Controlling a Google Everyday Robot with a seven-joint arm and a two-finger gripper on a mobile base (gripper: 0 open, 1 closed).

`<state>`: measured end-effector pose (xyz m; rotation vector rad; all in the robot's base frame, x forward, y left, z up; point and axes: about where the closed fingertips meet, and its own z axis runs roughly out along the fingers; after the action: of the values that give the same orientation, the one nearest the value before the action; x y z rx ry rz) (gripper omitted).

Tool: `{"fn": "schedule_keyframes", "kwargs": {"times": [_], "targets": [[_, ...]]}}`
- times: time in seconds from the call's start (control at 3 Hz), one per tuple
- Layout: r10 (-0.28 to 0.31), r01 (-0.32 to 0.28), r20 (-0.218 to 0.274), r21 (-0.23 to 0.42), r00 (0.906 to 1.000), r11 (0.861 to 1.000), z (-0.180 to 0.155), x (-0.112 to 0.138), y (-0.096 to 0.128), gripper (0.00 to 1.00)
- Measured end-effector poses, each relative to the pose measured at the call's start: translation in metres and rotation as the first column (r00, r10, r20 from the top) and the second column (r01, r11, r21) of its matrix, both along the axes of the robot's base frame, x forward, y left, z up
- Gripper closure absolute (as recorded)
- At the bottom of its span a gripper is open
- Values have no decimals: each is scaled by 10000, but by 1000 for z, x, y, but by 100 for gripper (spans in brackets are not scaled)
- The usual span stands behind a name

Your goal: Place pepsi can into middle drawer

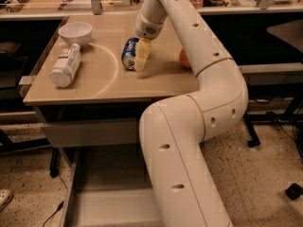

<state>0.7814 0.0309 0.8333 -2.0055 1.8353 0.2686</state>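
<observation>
The pepsi can [128, 52], blue with white lettering, lies tilted on the tan table top [94, 86] near its middle. My gripper [136, 60] reaches down from the back onto the can and sits against its right side. The can rests on the table. The middle drawer [102, 174] stands pulled open low down in front of the table, its grey floor bare. My arm covers its right part.
A white bottle [65, 65] lies on its side at the table's left. A white bowl [75, 32] stands behind it. An orange [183, 59] peeks out behind my arm at the right. A closed drawer front [90, 131] sits under the table top.
</observation>
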Motion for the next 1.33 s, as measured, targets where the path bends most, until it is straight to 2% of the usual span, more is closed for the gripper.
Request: {"fn": "schedule_keyframes", "kwargs": {"times": [0.33,1.0,1.33], "targets": [[-30,30,-14,-35,10000,10000,0,0,-3,0],[244,-245,-34,-265,9997,9993,-1,-3,11,0],[244,-245,-33,-265,9997,9993,-1,-3,11,0]]}}
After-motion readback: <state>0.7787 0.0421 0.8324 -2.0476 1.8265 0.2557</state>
